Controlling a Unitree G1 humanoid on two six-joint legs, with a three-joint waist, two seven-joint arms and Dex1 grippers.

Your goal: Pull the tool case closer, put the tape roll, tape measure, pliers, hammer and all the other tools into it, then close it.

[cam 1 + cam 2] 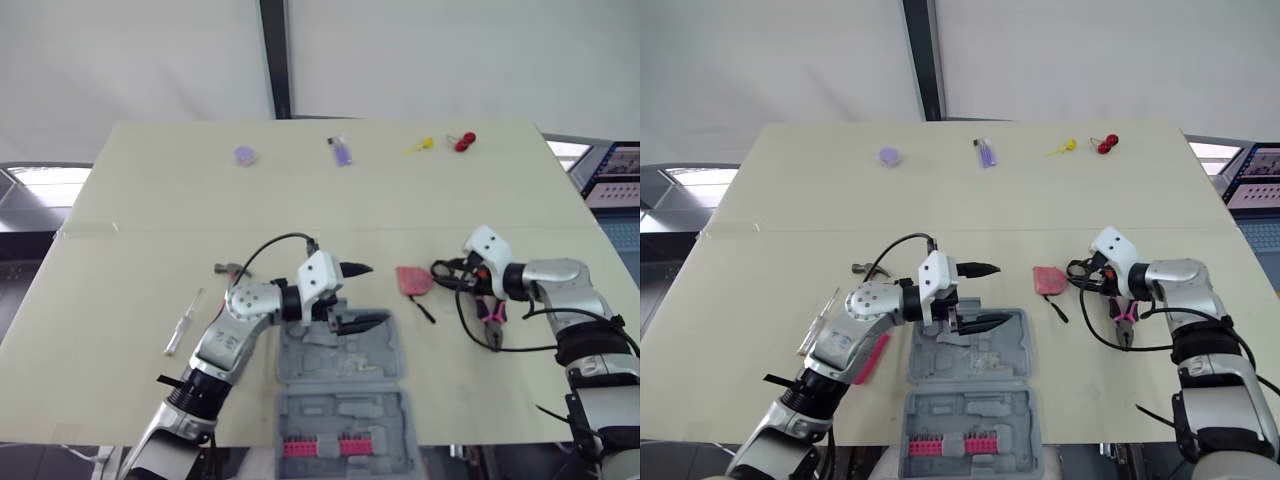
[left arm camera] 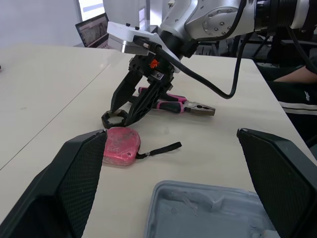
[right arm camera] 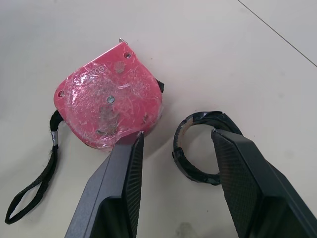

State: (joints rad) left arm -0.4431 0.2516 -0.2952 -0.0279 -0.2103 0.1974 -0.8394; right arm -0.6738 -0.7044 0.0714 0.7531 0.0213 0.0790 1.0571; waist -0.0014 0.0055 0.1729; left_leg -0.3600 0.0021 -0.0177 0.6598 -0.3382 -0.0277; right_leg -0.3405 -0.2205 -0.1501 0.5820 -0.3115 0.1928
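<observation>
Tape roll step, I'd say: right gripper (image 3: 177,133) spread over the roll (image 2: 113,123) right of the case (image 1: 380,350), left gripper (image 1: 375,293) spread above the case, so next comes pinch, lift, carry over.

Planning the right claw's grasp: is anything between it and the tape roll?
Nothing visible. The tape roll lies on the table, already in the gap of the open right claw. The pink tape measure sits close beside the roll, apart from it, and could get nudged on closing.
</observation>
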